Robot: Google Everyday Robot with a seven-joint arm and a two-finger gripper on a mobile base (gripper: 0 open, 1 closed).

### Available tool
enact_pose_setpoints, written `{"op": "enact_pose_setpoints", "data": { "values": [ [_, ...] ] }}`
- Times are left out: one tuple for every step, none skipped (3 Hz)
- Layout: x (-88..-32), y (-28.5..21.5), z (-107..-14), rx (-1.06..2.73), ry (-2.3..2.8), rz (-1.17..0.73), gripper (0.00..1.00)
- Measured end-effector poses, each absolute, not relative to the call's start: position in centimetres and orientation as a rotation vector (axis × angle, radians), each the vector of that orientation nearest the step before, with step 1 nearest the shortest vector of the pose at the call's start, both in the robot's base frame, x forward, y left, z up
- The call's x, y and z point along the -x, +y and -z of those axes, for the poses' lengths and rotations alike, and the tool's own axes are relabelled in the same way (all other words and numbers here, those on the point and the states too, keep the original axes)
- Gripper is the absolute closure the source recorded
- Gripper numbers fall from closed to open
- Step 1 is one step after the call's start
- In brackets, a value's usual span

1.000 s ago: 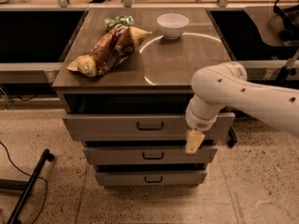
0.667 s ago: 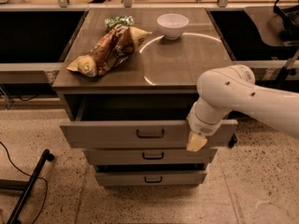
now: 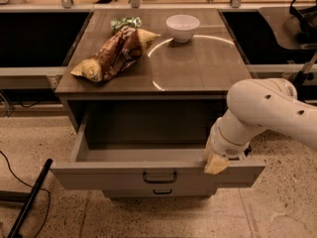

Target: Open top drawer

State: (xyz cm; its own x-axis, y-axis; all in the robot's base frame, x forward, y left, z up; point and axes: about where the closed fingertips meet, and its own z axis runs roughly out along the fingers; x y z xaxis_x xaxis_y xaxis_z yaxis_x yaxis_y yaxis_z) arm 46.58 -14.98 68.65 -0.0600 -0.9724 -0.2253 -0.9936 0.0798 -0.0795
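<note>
The top drawer (image 3: 114, 175) is pulled far out of the cabinet, its pale grey front low in the view and its deep plain interior (image 3: 148, 128) bare. Its dark loop handle (image 3: 159, 177) sits at the middle of the front. My gripper (image 3: 216, 161) hangs from the white arm (image 3: 270, 113) at the right part of the drawer's front edge, its yellowish tip over the rim. A second, shorter drawer handle (image 3: 162, 192) shows just below the front.
On the cabinet top (image 3: 193, 63) lie a brown snack bag (image 3: 116, 53), a green packet (image 3: 124, 23) and a white bowl (image 3: 183, 27). A dark pole and cable (image 3: 27, 202) lie on the floor at left. Dark counters flank the cabinet.
The top drawer has slid out towards the camera from barely open to wide open. The gripper and arm have moved with its front edge.
</note>
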Motion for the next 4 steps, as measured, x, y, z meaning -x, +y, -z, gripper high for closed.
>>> {"op": "enact_pose_setpoints", "data": {
  "values": [
    [-46.5, -15.0, -68.6, 1.988, 2.135, -0.141, 1.00],
    [-45.1, -14.5, -68.0, 1.980, 2.133, -0.204, 1.00],
    [-45.0, -14.7, -68.0, 1.979, 2.133, -0.209, 1.00],
    [-44.4, -14.5, -67.8, 1.975, 2.130, -0.238, 1.00]
  ]
}}
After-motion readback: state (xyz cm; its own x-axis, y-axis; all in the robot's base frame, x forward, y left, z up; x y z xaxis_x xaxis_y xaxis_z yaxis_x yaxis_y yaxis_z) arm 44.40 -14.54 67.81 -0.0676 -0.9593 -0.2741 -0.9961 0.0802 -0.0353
